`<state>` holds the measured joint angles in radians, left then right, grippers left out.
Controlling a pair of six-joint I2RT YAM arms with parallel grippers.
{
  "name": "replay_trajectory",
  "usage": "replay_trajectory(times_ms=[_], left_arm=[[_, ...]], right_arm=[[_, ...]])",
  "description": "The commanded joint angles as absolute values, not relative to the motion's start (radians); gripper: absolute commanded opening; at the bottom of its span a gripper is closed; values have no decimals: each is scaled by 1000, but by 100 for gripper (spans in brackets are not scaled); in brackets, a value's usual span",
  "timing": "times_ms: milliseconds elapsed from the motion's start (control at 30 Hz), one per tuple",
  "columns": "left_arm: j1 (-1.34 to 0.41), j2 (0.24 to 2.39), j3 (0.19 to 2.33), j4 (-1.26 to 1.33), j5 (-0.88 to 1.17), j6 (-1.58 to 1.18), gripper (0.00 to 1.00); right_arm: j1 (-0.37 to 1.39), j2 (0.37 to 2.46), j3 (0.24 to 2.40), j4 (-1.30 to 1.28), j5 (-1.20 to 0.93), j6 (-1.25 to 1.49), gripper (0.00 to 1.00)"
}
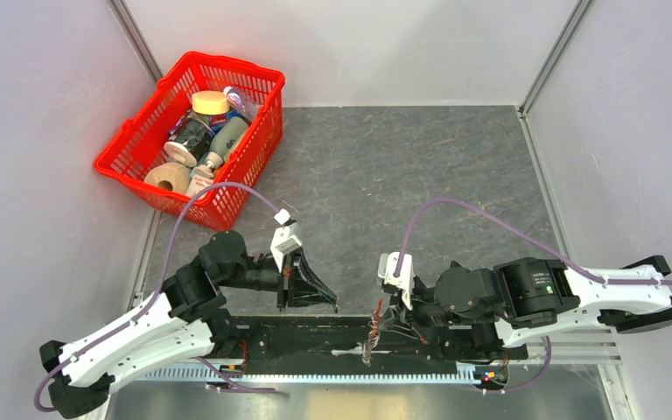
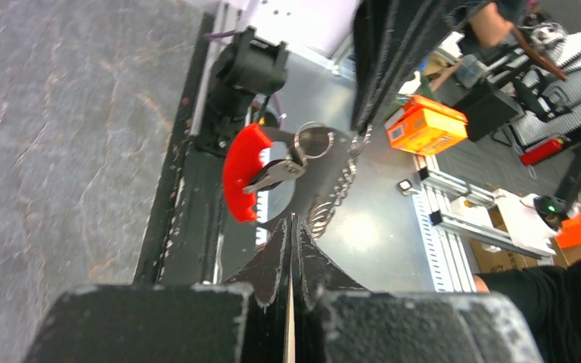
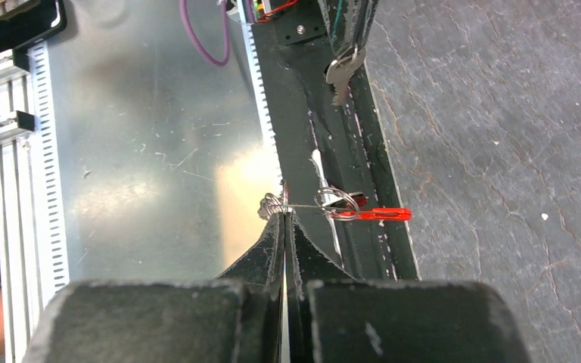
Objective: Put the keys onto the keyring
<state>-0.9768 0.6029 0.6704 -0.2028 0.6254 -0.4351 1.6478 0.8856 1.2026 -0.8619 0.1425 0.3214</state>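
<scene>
Grey, stone-patterned surface (image 1: 420, 175) with pale walls on three sides forms the work area. Locate the keyring (image 1: 370, 337) at the near edge, over the dark rail (image 1: 315, 337) between the two arm bases.

1. Keyring. In the right wrist view, the right claw (image 3: 284, 219) is clenched on the coiled chain (image 3: 271, 204). The split ring (image 3: 337, 203) and the red tag (image 3: 378, 214), seen edge-on, sit just beyond its tips.

2. Key. In the left wrist view, one key (image 2: 276, 174) shows against the red tag, with its head beside a ring. From this angle you cannot confirm whether it is already threaded on or merely lines up with the ring.

3. Left claw (image 2: 291, 223). It is clenched, with a key between its fingertips. It points toward the keyring but stands apart from it.

4. Surroundings. A red basket (image 1: 144, 109) of assorted items sits at the far left corner, well apart from the work.

Step in hand, as judged: the right claw presents the keyring for threading, and the left claw holds a key to thread.

The next move likely calls for you to keep the left claw shut on its key. Then bring the key's hole squarely to the ring's opening while the right claw holds the chain steady. Expect little margin, because the key is far smaller than the claw.
</scene>
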Motion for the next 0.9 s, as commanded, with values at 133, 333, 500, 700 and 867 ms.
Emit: replay_trajectory(times_ms=[133,333,500,700,867], left_arm=[[-977,577,683,-31,807,-520,2],[-977,520,689,-67,761,-533,2],[-976,514,725,-156,698,-520,2],[-977,531,754,-209,663,-499,2],[-977,545,755,-222,655,-488,2]], right_arm=[[1654,979,1364,-860,153,394,0],[1654,1061,1443,-909,296,527,0],[1653,1127,1492,-951,418,615,0],[1624,1170,1525,-984,483,720,0],[1616,1167,1519,-969,490,781,0]])
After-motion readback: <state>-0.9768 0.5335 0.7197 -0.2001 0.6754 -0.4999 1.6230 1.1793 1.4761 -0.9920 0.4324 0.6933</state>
